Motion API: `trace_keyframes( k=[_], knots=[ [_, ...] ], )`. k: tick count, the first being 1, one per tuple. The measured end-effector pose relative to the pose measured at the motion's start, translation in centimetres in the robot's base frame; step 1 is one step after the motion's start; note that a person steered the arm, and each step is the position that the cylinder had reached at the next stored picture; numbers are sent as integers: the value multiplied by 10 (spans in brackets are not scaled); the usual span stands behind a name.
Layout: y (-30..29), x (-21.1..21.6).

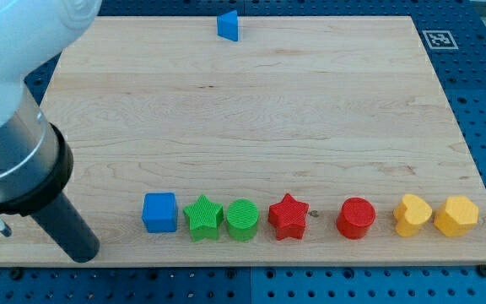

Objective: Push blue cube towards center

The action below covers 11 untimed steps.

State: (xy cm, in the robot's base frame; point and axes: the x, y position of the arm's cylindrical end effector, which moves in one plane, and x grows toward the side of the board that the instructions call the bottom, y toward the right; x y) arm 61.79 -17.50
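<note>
A lab bench: blue pegboard; fiducial tag; wooden board.

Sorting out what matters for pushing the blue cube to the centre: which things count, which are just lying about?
Job:
blue cube
my tip, to the view's left of the cube, apart

Lying about:
blue triangular block
green star
green cylinder
red star
red cylinder
yellow heart
yellow hexagon

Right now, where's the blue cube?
The blue cube sits near the view's bottom edge, left end of the row, beside the green star; my tip is to its left.
</note>
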Motion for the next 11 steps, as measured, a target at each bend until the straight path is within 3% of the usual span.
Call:
trace_keyframes(
  k=[2,5,9,10,11],
  knots=[
    [42,-14],
    [107,-72],
    [98,-195],
    [69,-224],
    [30,-225]
  ],
)
